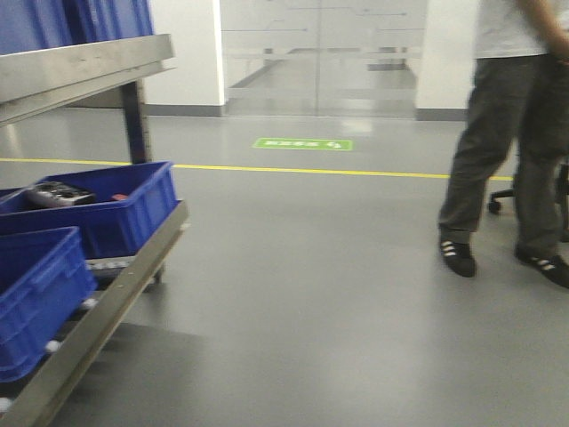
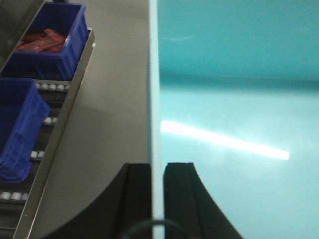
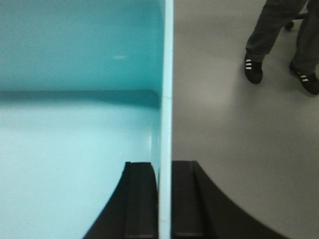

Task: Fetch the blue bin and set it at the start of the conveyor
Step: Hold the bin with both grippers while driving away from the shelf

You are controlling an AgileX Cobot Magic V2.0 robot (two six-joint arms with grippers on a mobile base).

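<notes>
Symmetrically: left hand (image 2: 157,168), right hand (image 3: 165,165) pinch blue bin (image 2: 239,99).

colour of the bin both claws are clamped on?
The bin is pale turquoise, with plain smooth walls. It shows best in the right wrist view.

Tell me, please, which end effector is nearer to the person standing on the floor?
Right. The right end effector clamps the blue bin by the wall on the person's side. The left end effector clamps the opposite wall, beside the dark blue crates.
</notes>
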